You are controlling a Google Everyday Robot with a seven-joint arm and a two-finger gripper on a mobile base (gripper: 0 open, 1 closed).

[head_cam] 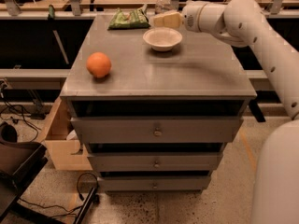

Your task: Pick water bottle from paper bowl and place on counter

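The water bottle [163,0] stands upright at the far edge of the counter [159,73], just behind the paper bowl [162,38]. Only its white cap and clear upper body show; the lower part is hidden behind my gripper. The bowl looks empty. My gripper [161,20] reaches in from the right on the white arm [243,22], level with the bottle's lower body and just above the bowl's far rim. I cannot tell whether it touches the bottle.
An orange [98,64] lies on the counter's left side. A green snack bag [128,19] lies at the back left. The cabinet has three drawers [156,130]. A wooden box [58,141] stands at its left, cables on the floor, my white base [280,181] at the lower right.
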